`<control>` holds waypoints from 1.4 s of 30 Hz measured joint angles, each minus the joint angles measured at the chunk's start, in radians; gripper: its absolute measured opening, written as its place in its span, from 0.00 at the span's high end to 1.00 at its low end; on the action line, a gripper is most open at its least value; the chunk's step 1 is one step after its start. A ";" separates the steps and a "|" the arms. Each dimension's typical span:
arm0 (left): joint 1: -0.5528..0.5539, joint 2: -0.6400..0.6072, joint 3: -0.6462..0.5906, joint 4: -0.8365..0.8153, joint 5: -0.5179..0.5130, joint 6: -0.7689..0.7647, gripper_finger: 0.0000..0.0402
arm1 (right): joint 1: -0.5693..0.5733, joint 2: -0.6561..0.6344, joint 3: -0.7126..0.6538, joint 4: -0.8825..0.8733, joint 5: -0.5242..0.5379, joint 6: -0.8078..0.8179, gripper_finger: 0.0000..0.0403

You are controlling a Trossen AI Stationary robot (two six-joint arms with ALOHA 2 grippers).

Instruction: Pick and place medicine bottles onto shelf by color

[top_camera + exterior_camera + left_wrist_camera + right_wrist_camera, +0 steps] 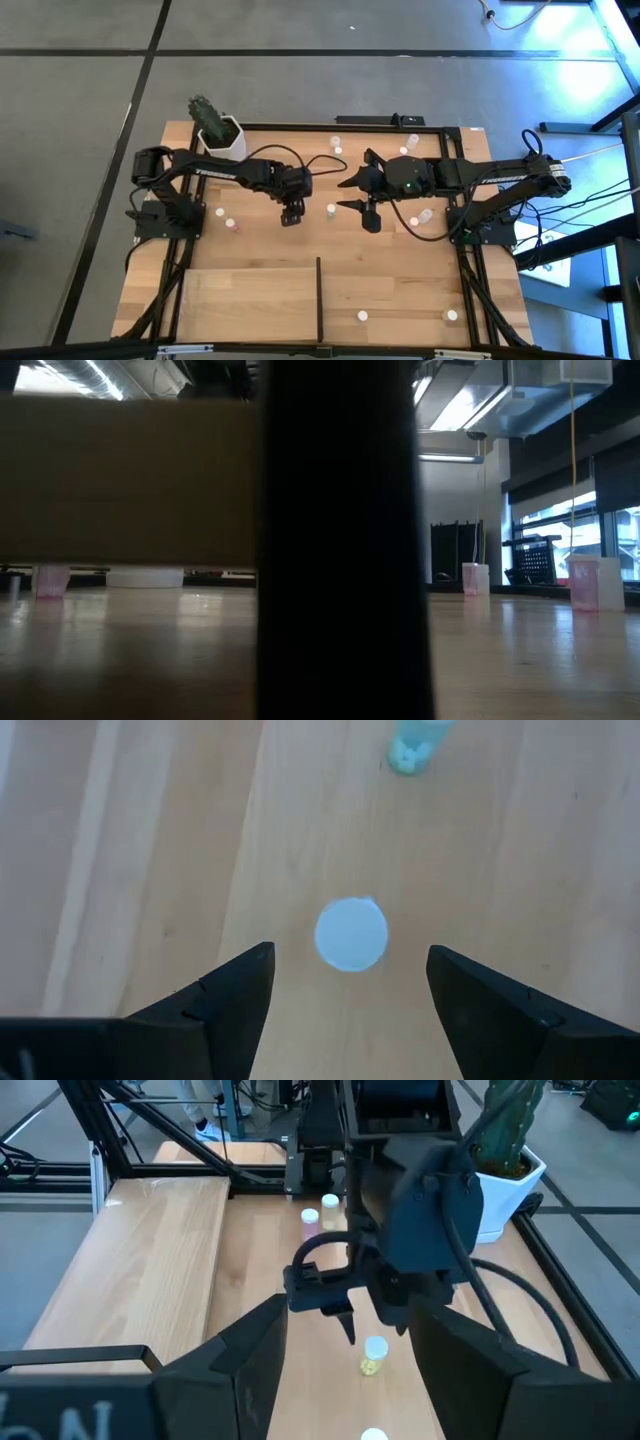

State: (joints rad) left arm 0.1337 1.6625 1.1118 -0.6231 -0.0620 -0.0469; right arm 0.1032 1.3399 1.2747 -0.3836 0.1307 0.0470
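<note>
Small white-capped medicine bottles stand scattered on the tabletop. One bottle (331,210) stands upright between the two arms. In the left wrist view its round cap (351,933) shows from above. My left gripper (292,212) points down, open, just left of and above it, its fingers (240,990) apart on either side without touching. In the right wrist view this bottle (373,1355) stands just in front of my left gripper (345,1320). My right gripper (352,194) is open and empty, level, right of the bottle. The shelf (250,300) lies at the near edge, with its black divider (319,295).
A white cactus pot (222,135) stands at the far left. Other bottles stand at the left (220,212), at the far edge (337,145) (408,145), under the right arm (425,215) and at the near right (363,316) (452,316). The divider (340,540) blocks the middle of the low view.
</note>
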 joint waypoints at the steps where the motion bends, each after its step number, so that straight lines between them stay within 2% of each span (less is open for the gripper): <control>1: 0.000 0.003 0.000 -0.002 0.000 0.004 0.36 | 0.000 0.000 0.000 0.000 0.000 0.000 0.48; 21: 0.005 0.093 0.000 0.068 0.001 0.110 0.38 | 0.000 0.000 0.000 0.006 0.000 -0.001 0.48; 25: 0.005 0.094 0.000 0.068 0.001 0.110 0.46 | 0.000 0.000 0.000 0.007 0.000 -0.002 0.48; 36: 0.005 0.093 0.000 0.065 0.001 0.101 0.77 | 0.000 0.000 0.000 0.007 0.000 -0.002 0.48; 42: 0.005 0.092 0.000 0.056 0.001 0.065 0.78 | 0.000 0.000 0.000 0.007 0.000 -0.002 0.48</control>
State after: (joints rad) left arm 0.1383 1.7545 1.1118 -0.5672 -0.0605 0.0185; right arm 0.1032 1.3399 1.2751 -0.3767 0.1307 0.0448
